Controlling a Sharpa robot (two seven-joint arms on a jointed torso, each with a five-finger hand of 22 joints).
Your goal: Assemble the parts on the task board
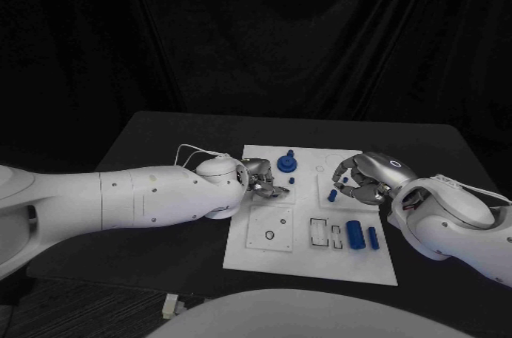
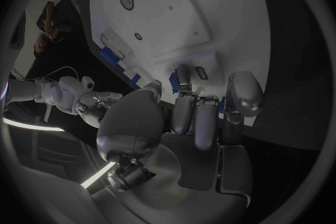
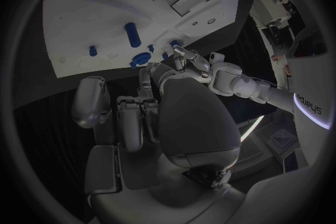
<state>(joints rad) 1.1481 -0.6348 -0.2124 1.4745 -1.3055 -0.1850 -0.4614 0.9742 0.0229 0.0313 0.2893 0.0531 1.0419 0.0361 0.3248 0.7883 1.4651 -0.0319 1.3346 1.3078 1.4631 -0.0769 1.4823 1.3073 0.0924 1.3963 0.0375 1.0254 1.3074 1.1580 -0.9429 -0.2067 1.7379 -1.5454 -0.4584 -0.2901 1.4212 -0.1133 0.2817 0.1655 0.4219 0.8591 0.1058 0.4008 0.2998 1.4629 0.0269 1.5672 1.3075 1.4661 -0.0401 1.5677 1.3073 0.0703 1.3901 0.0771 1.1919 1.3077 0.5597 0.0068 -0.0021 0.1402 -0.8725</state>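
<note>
The white task board point(image 1: 309, 260) lies in the middle of the table. A round blue part point(image 1: 286, 162) stands near its far edge. My left hand point(image 1: 263, 180) hovers over the board's left half, fingers partly curled. One fingertip point(image 2: 183, 74) reaches a small blue part point(image 1: 290, 180) point(image 2: 173, 81); whether it is gripped I cannot tell. My right hand point(image 1: 362, 178) hangs over the right half, loosely curled and holding nothing. A blue peg point(image 1: 332, 196) point(image 3: 131, 35) sits just beyond its fingers. Two blue cylinders point(image 1: 354, 234) point(image 1: 374, 237) lie at the board's near right.
A raised white plate point(image 1: 272, 229) with small holes sits at the board's near left. Two rectangular slots point(image 1: 319, 231) lie beside the cylinders. The black table point(image 1: 160, 138) stretches around the board, with dark cloth behind it.
</note>
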